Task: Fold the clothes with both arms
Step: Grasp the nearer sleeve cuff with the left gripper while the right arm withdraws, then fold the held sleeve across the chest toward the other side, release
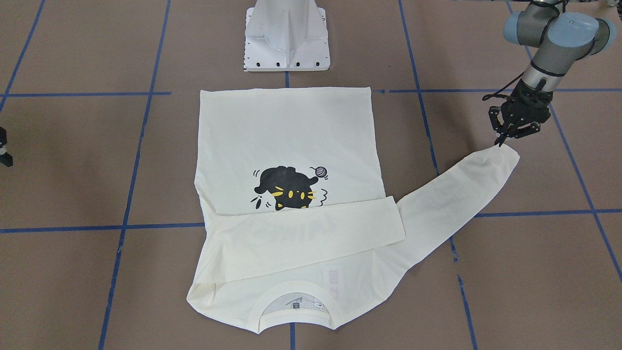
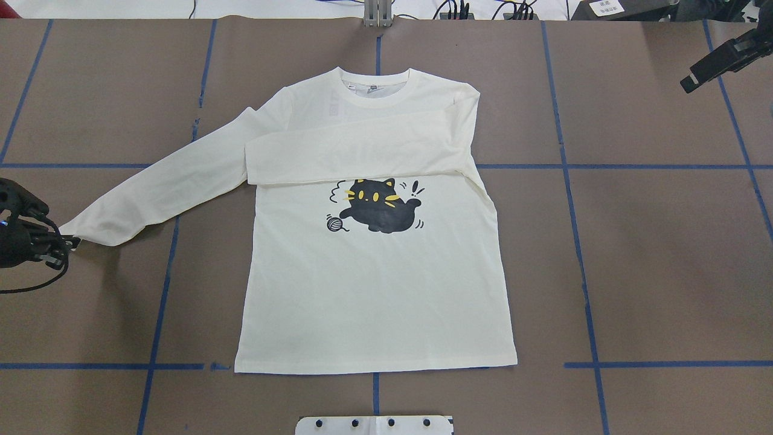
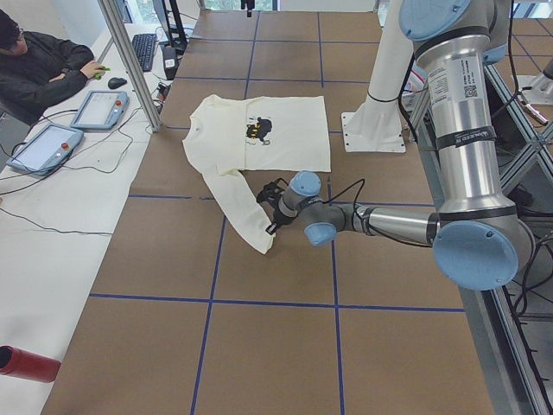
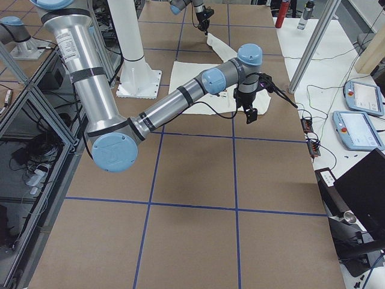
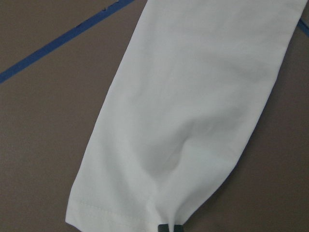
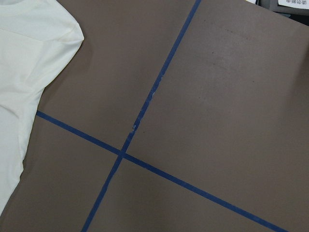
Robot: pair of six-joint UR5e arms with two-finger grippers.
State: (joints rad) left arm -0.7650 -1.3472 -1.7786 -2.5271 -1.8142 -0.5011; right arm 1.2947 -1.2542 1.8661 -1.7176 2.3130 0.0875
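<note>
The cream T-shirt (image 2: 374,290) lies flat on the brown table, cat print (image 2: 380,205) up, collar away from the robot. One sleeve (image 2: 362,151) is folded across the chest. The other sleeve (image 2: 157,187) stretches out towards my left arm. My left gripper (image 2: 71,243) is shut on that sleeve's cuff; the wrist view shows the closed fingertips (image 5: 169,227) pinching the cuff edge, and the front view shows the gripper (image 1: 500,141) at the cuff too. My right gripper (image 2: 688,84) hovers far off to the shirt's other side, holding nothing; it is open. Its wrist view shows only the shirt's edge (image 6: 24,72).
The white pedestal base (image 1: 286,39) stands at the shirt's hem side. Blue tape lines (image 2: 580,254) grid the table. An operator (image 3: 43,60) sits beyond the table with control tablets (image 3: 47,147). A red bottle (image 3: 26,363) lies off the table edge.
</note>
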